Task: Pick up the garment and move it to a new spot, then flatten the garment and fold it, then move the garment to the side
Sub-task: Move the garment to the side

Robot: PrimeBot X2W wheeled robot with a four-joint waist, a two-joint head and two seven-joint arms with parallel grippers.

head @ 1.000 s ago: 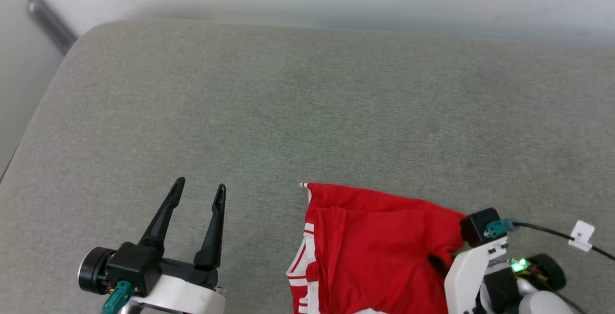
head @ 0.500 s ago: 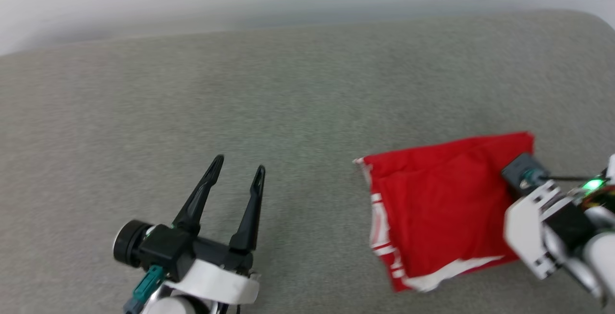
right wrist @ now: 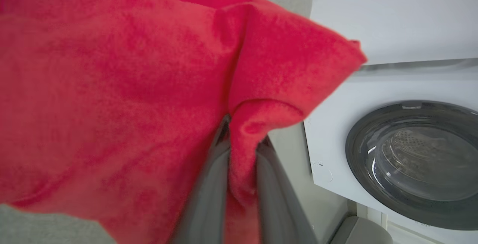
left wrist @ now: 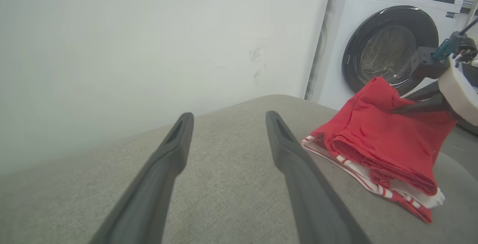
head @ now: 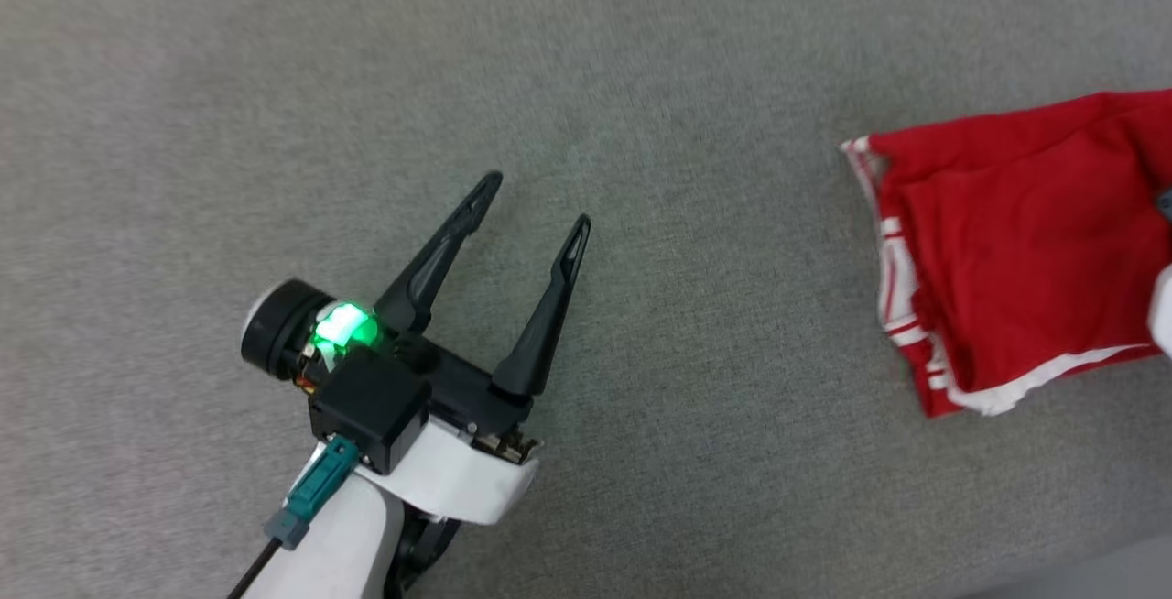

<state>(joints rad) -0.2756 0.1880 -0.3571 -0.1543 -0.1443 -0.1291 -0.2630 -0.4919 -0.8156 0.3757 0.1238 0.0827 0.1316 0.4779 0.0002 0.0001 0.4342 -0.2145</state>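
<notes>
A pale wall (left wrist: 149, 42) with a few faint scuffs rises along the far edge of the grey upholstered cushion (head: 641, 77), a broad padded surface with a rounded corner. A white Hisense front-loading washing machine (left wrist: 388, 50) stands just past the cushion's far right corner, its dark round door closed.

The garment (head: 1016, 242), a red jersey shirt, lies folded into a compact bundle on the right part of the cushion. Red-and-white striped trim runs along the side that faces the cushion's middle, and a white band shows at its near edge. Most of the bundle rests on the cushion. One red corner on its right side is drawn up off the cushion into a peak.

The left gripper (head: 538, 201) hovers over the cushion's middle, well apart from the shirt. Its two dark fingers are spread wide with nothing between them.

The right gripper (right wrist: 242, 132) is over the cushion's right side, its fingers pinched tight on a fold of red cloth at that raised corner.
</notes>
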